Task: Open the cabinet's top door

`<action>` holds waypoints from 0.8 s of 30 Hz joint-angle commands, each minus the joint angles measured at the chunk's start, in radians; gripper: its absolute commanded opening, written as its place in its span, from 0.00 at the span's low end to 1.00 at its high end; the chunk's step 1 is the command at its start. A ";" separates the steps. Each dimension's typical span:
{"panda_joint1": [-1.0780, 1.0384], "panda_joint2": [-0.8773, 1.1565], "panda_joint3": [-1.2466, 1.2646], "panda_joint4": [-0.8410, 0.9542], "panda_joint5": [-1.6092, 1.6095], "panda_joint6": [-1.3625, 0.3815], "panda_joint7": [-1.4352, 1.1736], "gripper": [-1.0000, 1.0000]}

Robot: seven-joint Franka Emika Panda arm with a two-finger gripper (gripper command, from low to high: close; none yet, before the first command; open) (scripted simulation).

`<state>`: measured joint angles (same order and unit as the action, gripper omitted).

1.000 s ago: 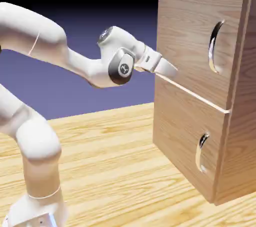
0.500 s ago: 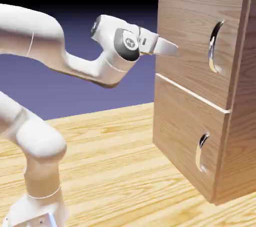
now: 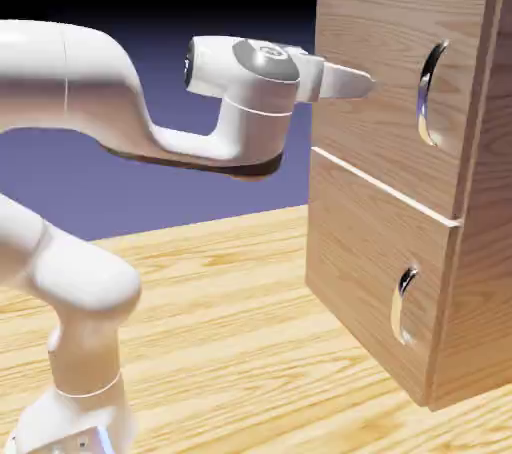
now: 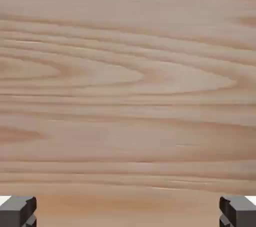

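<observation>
while the top door (image 3: 385, 72) sits closed on the cabinet (image 3: 470, 272), the gripper (image 3: 362, 85) points level at it, left of its handle (image 3: 429, 92), jaws spread wide.

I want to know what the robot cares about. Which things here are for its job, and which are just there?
For the job:
- the top door of the cabinet
- the top door's silver handle
- the gripper, jaws open, level with the top door

Just there:
- the lower door
- its smaller handle
- the wooden table
</observation>
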<state>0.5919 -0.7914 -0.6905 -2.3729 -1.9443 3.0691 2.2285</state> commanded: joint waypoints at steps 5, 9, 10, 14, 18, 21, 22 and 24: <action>0.065 -0.025 -0.077 0.049 -0.218 0.004 0.166 0.50; 0.117 -0.045 -0.139 0.088 -0.392 0.006 0.300 0.50; 0.130 -0.050 -0.154 0.098 -0.435 0.007 0.333 0.50; 0.182 -0.069 -0.216 0.137 -0.609 0.010 0.466 0.50; 0.213 -0.081 -0.254 0.161 -0.714 0.012 0.546 0.50; 0.322 -0.043 -0.323 0.231 -0.728 -0.008 0.553 0.50; 0.357 -0.031 -0.345 0.254 -0.732 -0.015 0.554 0.50; 0.400 -0.015 -0.373 0.282 -0.738 -0.023 0.557 0.50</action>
<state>0.9921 -0.8067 -1.0639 -2.0909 -2.6821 3.0461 2.7855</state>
